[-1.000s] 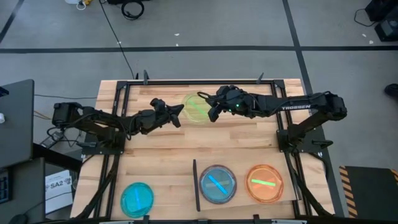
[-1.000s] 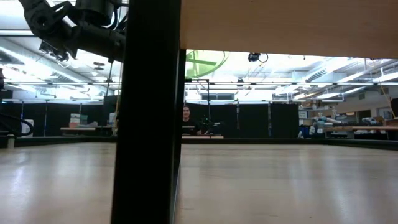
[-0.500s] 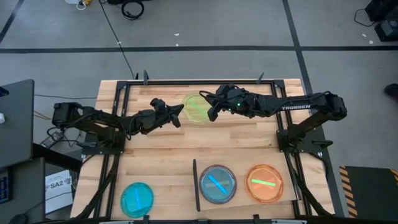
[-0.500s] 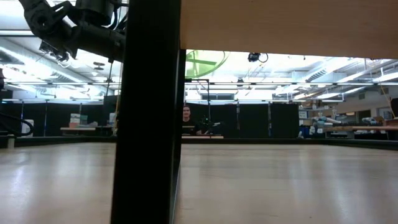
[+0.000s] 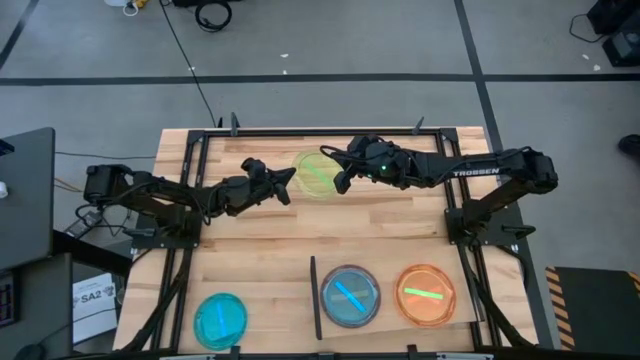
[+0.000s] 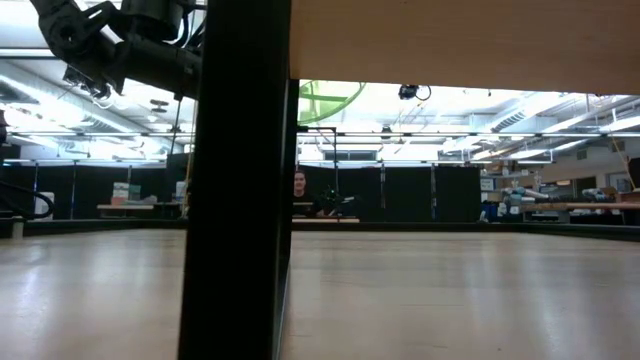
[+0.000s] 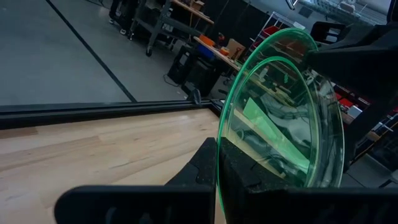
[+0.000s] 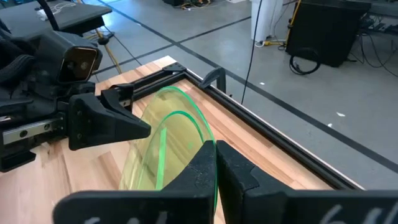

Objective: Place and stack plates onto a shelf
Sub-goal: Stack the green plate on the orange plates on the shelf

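A green plate (image 5: 315,172) hangs above the far middle of the table, between my two grippers. My left gripper (image 5: 291,180) is shut on its left side, my right gripper (image 5: 339,180) on its right side. In the low view the green plate (image 6: 325,100) shows high up, partly behind a black post (image 6: 240,180). On the shelf (image 5: 392,322) at the near right lie a blue plate (image 5: 350,295) and an orange plate (image 5: 427,293), flat on their bottoms. A second blue plate (image 5: 220,320) lies on the tabletop at the near left. My left gripper pinches the green plate's rim (image 7: 219,163) between its two fingers, coming level from the table's left. The plate is tilted, clear of the table. My right gripper pinches the opposite rim (image 8: 214,154) between its two fingers, slanting down from the table's right.
A black frame (image 5: 320,131) runs along the table's far edge and down both sides. The shelf's black strip (image 5: 313,298) stands between the near-left plate and the shelf. Bare wood (image 5: 300,235) lies between the arms and the shelf.
My right gripper has shut on the green plate's right rim while staying in place. The plate and my left gripper have kept still.
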